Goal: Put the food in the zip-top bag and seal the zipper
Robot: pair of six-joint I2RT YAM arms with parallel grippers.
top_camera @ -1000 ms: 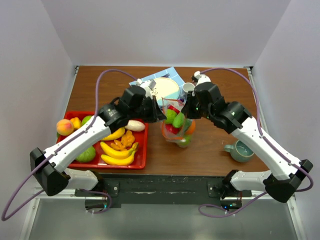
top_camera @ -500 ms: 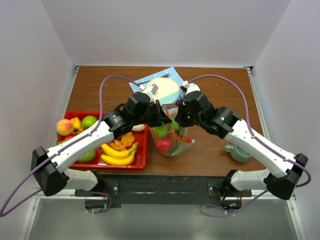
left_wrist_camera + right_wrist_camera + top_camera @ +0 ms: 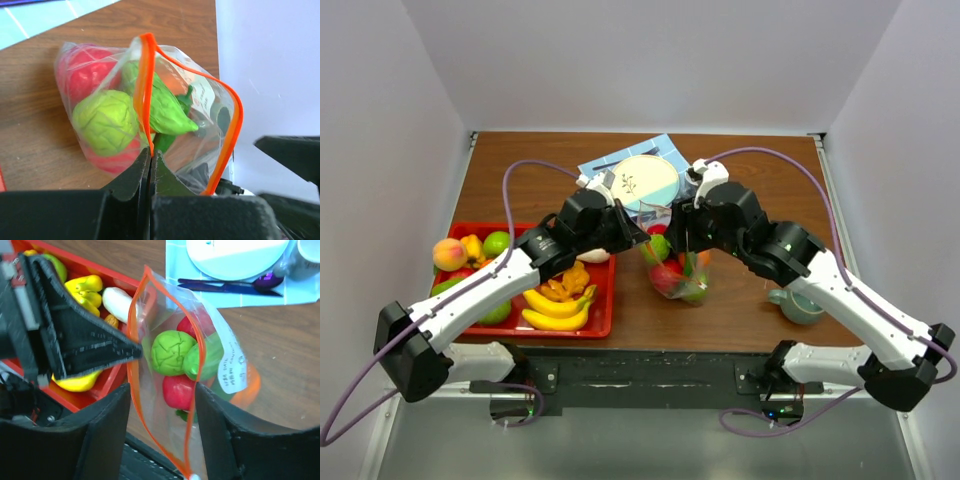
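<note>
The clear zip-top bag hangs above the table between both grippers, its mouth gaping. Inside it I see food: a lumpy green fruit, a red apple and more green and orange pieces. My left gripper is shut on the orange-red zipper strip at the bag's left rim. My right gripper is open, with one finger on each side of the bag's mouth and touching neither strip firmly. The white slider tab sits at the near end. More food, bananas and a peach, lies at the left.
A red tray holds the loose fruit at the left. Behind the bag lie a blue napkin, a white plate, a purple spoon and a white cup. A teal mug stands at the right.
The right gripper has opened and let go of the bag's rim. The bag has swung left and back again. The left gripper has stayed shut on the zipper.
</note>
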